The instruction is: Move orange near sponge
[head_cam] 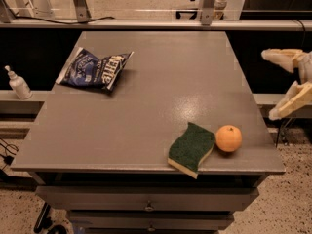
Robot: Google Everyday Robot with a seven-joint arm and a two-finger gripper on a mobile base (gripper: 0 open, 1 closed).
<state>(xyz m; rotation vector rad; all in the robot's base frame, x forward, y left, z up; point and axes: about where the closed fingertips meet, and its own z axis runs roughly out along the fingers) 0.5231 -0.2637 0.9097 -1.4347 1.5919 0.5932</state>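
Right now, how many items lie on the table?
3: bag back left, sponge front right, orange just right of it. Gripper open, beyond the right edge.

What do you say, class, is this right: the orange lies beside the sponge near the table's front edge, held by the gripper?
Not quite. The camera view shows the gripper open and empty, off the table's right edge, apart from the orange. The orange does lie beside the sponge near the front edge.
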